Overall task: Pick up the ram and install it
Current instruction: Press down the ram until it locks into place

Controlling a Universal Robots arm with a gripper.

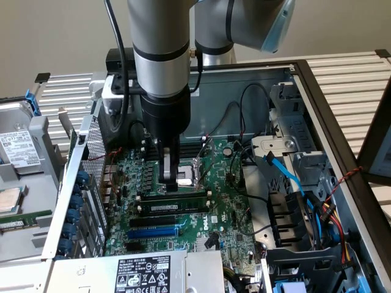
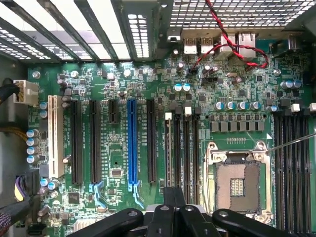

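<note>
We see the ram [image 1: 174, 207] edge-up among the long black slots of the motherboard [image 1: 227, 210], just below the hand [image 1: 170, 180], which hangs close over it. We judge the stick to be light, stiff and fragile, best pinched by its long bare edges, clear of the chips. We cannot tell how far the hand is open, whether it grips anything, or whether the ram is fully seated.

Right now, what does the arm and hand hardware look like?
The arm is a grey metal tube with a black band, ending in a black wrist section. Its joint cap is light blue. A black cable runs down beside it. The hand is black with pale finger pads; in the wrist view its black linkages carry round pivot bolts.
</note>
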